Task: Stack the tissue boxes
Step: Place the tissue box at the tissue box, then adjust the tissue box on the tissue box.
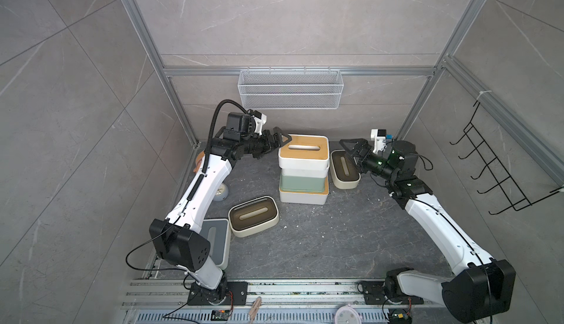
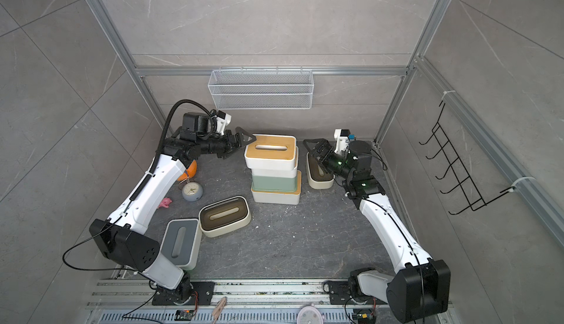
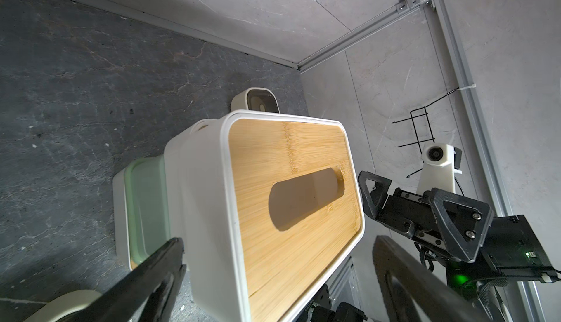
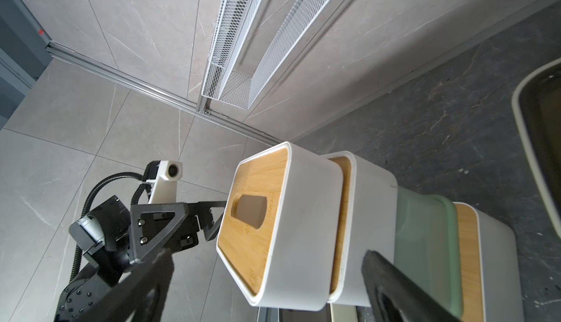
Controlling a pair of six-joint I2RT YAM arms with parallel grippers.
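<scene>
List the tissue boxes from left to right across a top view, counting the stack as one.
White rectangular box with a grey slotted lid → cream rounded box with a brown slotted lid → four-box stack topped by a white box with a bamboo lid → second cream box with a brown lid.

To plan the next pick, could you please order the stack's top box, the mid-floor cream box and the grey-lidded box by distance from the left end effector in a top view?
From the left end effector:
1. Stack's top box, right beside it.
2. Mid-floor cream box, lying next to the grey-lidded box, left of centre.
3. Grey-lidded box, by the left arm's base.
</scene>
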